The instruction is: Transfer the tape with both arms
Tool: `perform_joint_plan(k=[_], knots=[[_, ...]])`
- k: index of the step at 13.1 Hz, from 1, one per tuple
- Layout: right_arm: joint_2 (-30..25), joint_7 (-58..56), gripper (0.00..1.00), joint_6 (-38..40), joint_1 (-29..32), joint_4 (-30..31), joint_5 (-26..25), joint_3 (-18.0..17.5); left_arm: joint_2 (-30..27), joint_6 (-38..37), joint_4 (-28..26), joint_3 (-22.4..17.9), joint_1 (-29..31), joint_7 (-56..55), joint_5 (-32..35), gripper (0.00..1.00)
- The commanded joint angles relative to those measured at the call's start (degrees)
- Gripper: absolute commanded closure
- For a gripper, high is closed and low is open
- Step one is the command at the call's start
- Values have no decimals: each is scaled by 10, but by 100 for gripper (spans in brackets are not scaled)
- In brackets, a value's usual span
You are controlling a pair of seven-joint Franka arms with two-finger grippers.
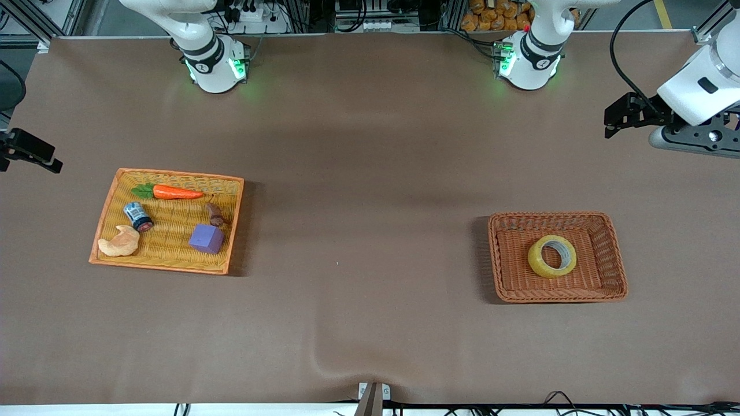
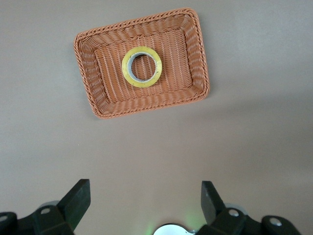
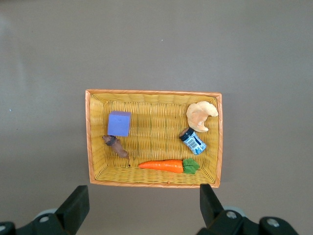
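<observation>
Brown table (image 1: 370, 173), two wicker baskets (image 1: 503, 254)

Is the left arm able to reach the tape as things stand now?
Probably yes. The tape lies flat and alone in the brown basket, open from above. The left gripper hangs open over bare table, with nothing between them. The basket walls look low.
</observation>
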State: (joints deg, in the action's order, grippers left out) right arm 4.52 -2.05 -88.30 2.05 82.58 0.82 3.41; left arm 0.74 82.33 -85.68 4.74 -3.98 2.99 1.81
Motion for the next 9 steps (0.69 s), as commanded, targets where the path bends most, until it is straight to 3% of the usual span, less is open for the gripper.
perform_joint_plan(k=[1, 9], knots=[[-14, -8, 0, -8, 14, 20, 2, -8, -3, -10, 3, -4, -1, 8, -1, 0], [-7, -4, 0, -7, 10, 10, -2, -8, -4, 16, 2, -4, -1, -25, -4, 0]])
